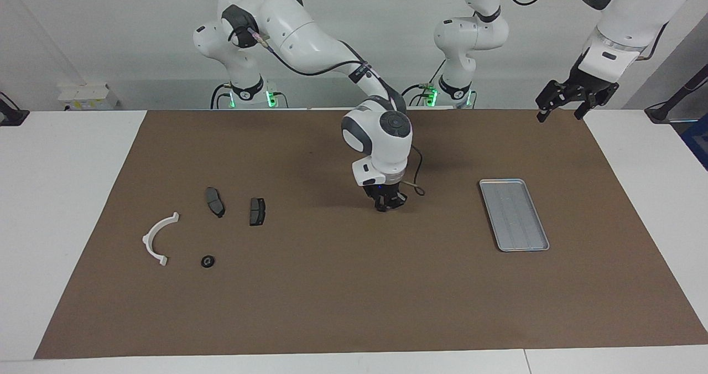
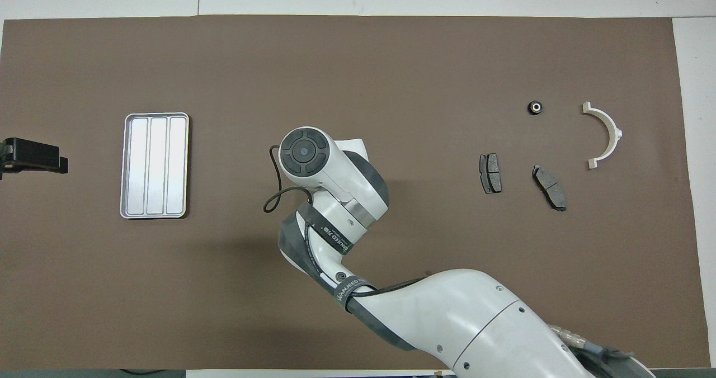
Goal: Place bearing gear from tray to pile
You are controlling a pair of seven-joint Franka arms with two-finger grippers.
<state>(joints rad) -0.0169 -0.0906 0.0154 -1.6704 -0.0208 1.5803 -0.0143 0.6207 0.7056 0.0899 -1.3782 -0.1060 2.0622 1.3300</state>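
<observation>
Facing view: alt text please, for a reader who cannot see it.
The right gripper, shut, is low over the bare brown mat, between the empty tray and the pile, where the bearing gear lies. The left gripper waits, open, raised.

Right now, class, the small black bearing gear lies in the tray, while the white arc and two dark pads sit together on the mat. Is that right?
One thing is wrong: the tray holds nothing. The bearing gear lies on the mat beside the white arc and two dark pads, as the overhead view shows.

Smooth silver metal tray (image 1: 514, 214); matt brown mat (image 1: 343, 296); white plastic arc (image 1: 156, 238); 2 matt dark pads (image 1: 214, 201).
</observation>
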